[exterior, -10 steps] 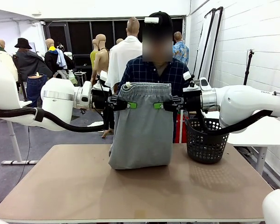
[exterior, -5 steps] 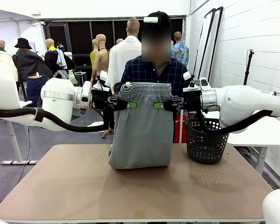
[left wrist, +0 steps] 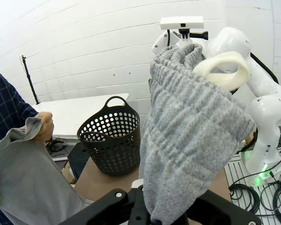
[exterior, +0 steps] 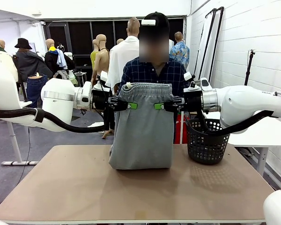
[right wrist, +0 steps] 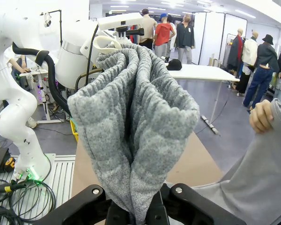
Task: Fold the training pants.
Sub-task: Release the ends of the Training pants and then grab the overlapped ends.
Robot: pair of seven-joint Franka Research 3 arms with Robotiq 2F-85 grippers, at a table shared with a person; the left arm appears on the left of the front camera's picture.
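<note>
**Item 1, left: left gripper** (exterior: pixel 123 105). Jaws closed on the left end of the waistband, green pads pinching the gathered cloth. It is held high above the table (exterior: pixel 75 187).

**Item 2, centre: training pants** (exterior: pixel 143 131). Light grey. They hang from the waistband, which is stretched between the two grippers. The lower end rests on the table near its far edge. A person (exterior: pixel 150 72) stands just behind at the far side. In the left wrist view the person's hand (left wrist: pixel 43 127) grips an edge of grey cloth, apparently the other end of the same garment.

**Item 3, right of centre: right gripper** (exterior: pixel 165 106). Jaws closed on the right end of the waistband, level with the left gripper.

**Item 4, right: basket** (exterior: pixel 206 140). Black plastic mesh with two handles, standing on the table just right of the pants and apart from them. No contents can be made out through the mesh or over the rim.

**Step in hand (judged):** the garment is held up and spread, ready to be laid down, and no finished fold lies on the table yet.

**Next move calls for (judged):** lowering both grippers together at an even height, with the waistband kept taut so that the cloth lands flat and clear of the basket.
</note>
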